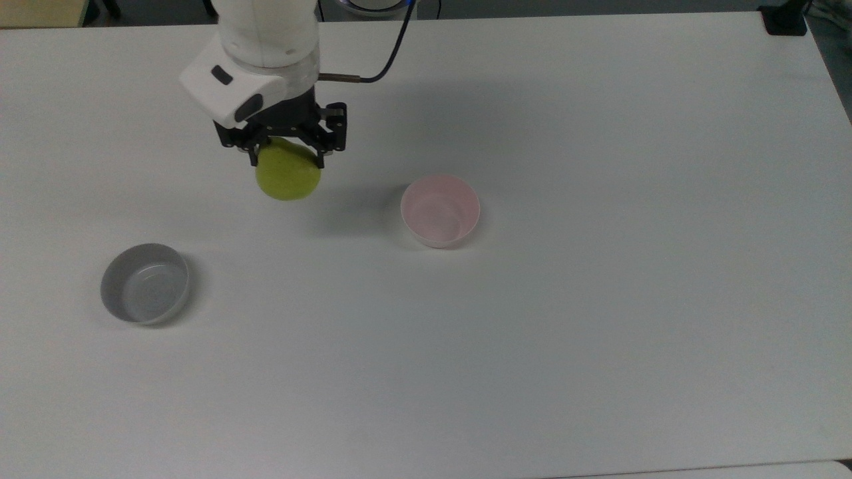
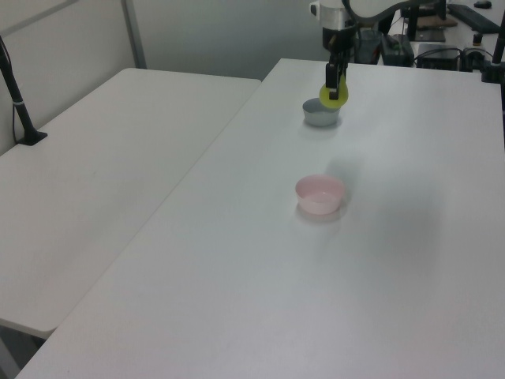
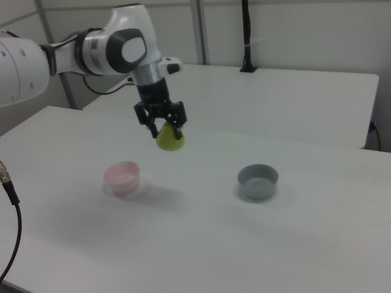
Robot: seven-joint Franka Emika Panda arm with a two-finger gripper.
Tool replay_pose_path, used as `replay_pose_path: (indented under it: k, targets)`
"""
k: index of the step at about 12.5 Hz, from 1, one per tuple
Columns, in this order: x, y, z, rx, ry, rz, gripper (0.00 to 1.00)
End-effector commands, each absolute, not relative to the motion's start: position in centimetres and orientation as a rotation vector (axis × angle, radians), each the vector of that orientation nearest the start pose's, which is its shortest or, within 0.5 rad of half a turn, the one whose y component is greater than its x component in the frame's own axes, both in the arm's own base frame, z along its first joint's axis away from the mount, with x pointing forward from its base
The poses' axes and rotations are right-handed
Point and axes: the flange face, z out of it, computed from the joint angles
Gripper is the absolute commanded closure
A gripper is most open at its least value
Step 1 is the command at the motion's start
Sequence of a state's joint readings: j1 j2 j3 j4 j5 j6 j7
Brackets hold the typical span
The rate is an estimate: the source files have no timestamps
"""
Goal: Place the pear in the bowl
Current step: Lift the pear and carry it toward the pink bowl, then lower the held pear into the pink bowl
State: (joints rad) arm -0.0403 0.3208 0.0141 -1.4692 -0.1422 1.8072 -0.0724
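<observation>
While the gripper (image 1: 286, 154) hung above the white table (image 1: 599, 299), its two black fingers were closed on the narrow upper end of the pear (image 1: 288, 177), and the yellow-green body bulged out below the fingertips. In the right view the gripper (image 3: 165, 130) and the pear (image 3: 170, 140) were plainly clear of the tabletop, with a soft shadow on the surface underneath.

Top view, left to right. Grey bowl (image 1: 145, 283): well apart from the gripper, toward the top view's lower left, standing upright on the table, nothing in it. Gripper with pear: next across, under the white wrist of the arm (image 1: 263, 50), a dark cable (image 1: 386, 63) looping off the wrist to the top view's right. Pink bowl (image 1: 440, 210): to the top view's right of the gripper and slightly lower in the picture, near but not under it, upright and with nothing inside.

Right view, the order ran the other way: pink bowl (image 3: 123, 177) below the gripper to the right view's left, grey bowl (image 3: 258, 180) off to the right view's right.

Left view: the pear (image 2: 334, 94) hung in the gripper (image 2: 333, 85) just above the grey bowl (image 2: 320, 113) as pictured, the pink bowl (image 2: 320, 194) nearer the camera.
</observation>
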Motion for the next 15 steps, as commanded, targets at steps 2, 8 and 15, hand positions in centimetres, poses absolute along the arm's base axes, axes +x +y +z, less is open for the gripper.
replay_pose_path:
  k: [2, 8, 15]
  targets:
    - [64.1, 5.5, 50.6, -3.271, -0.213, 0.03, 0.6]
    - [61.8, 13.9, 50.6, -3.269, -0.307, 0.069, 0.59]
    - [61.4, 15.5, 46.8, -3.265, -0.357, 0.099, 0.59]
